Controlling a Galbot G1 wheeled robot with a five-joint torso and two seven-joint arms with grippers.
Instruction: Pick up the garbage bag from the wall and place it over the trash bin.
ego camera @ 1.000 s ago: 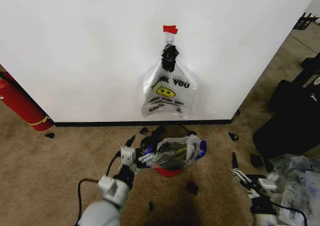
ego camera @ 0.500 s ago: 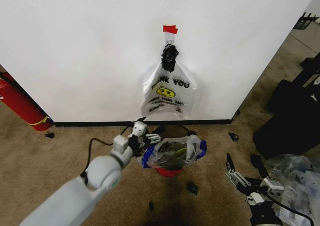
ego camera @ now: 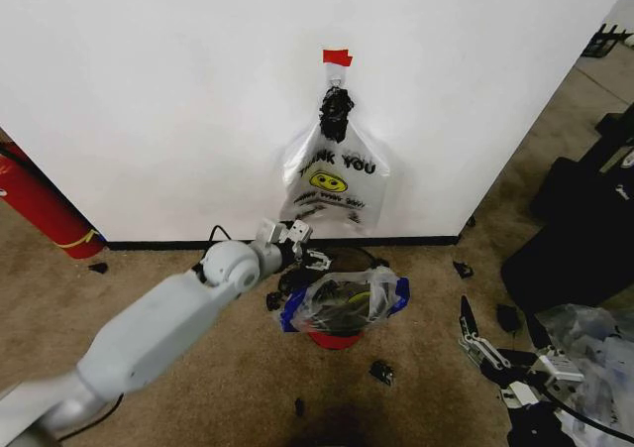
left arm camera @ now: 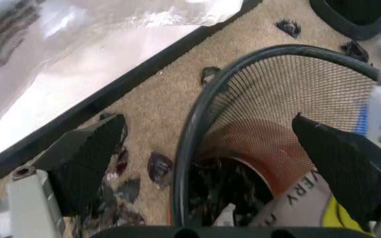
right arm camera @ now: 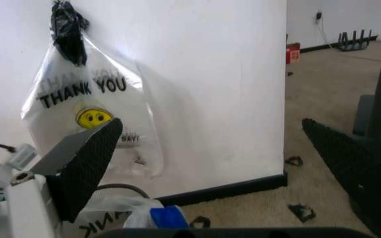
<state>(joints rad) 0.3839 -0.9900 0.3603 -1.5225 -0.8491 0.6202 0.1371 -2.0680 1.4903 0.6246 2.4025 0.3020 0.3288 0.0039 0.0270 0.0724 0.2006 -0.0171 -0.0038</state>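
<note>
left hand [ego camera: 309, 252]: fingers spread, empty, just beside trash bin [ego camera: 335, 337] rim near wall | garbage bag [ego camera: 347, 301]: draped loosely over bin mouth | right hand [ego camera: 474, 336]: open, idle, low right | risk: spread fingers may snag crinkly film, dragging it off or tipping bin

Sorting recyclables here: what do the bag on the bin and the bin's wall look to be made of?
The garbage bag looks like thin glossy see-through plastic film: crinkled, with contents showing through. The trash bin wall looks like wire mesh under a dark rim: a fine open grid, probably metal.
</note>
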